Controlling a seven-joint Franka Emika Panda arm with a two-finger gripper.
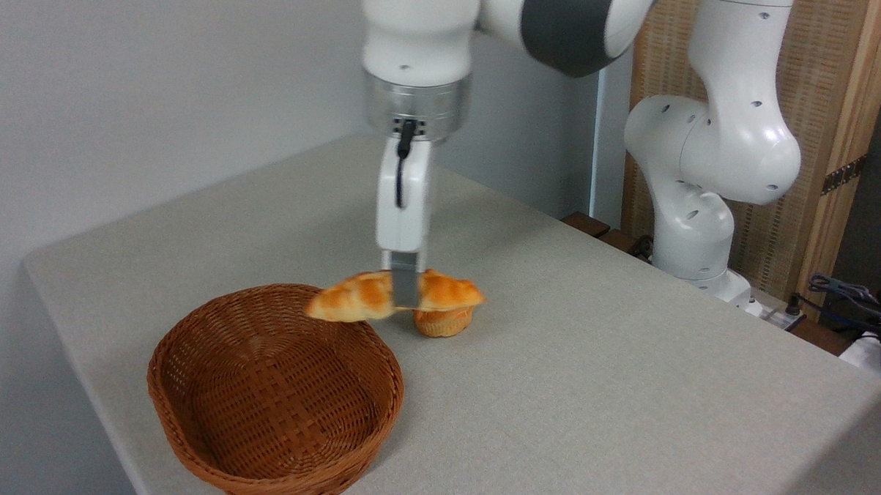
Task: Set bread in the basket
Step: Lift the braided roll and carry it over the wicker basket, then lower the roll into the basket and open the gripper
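Basket (pixel 274 395) nearest, empty, rim open at my 7 o'clock. My gripper (pixel 404 294) is clenched on the bread (pixel 365 298) at mid-length, loaf lifted clear of the table (pixel 627 371), long axis running 9-to-3, pointed end overlapping the basket's far rim in my view. Small bun (pixel 444 322) sits just behind, on the table. Next, I judge: carry toward 7, then release.

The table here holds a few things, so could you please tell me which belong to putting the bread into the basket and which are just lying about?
Part of the job:
- bread, the long braided loaf held in the pincer
- basket, with nothing in it

Just lying about:
- small round bun on the table, behind the loaf
- cables at the far right edge
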